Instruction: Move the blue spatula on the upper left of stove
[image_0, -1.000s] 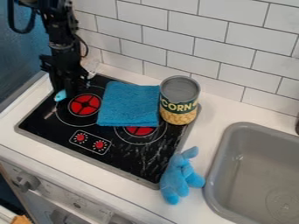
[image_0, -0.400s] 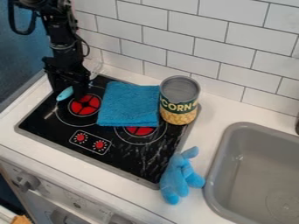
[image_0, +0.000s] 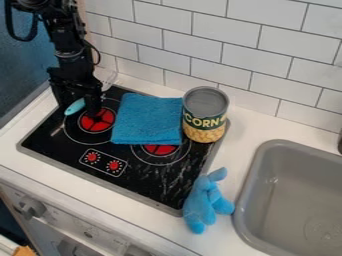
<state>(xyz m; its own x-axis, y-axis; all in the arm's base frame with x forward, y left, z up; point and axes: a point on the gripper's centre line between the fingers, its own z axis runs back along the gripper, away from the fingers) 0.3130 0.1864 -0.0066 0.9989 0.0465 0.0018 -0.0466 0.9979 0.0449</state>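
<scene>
Blue spatula (image_0: 75, 106) lies at the stove's (image_0: 139, 177) upper left, partly hidden by my gripper (image_0: 80, 105). Placement looks nearly done. Open or closed on it: open. Left to do: back away

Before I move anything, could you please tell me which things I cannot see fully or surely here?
All in the camera view:
- Blue spatula: the black gripper hides what lies beyond its blue end.
- Burner by the towel: the towel covers its upper part.
- Sink: cut off by the right edge.
- Brown thing, lower left: cut off by the bottom edge, I cannot tell what it is.
</scene>
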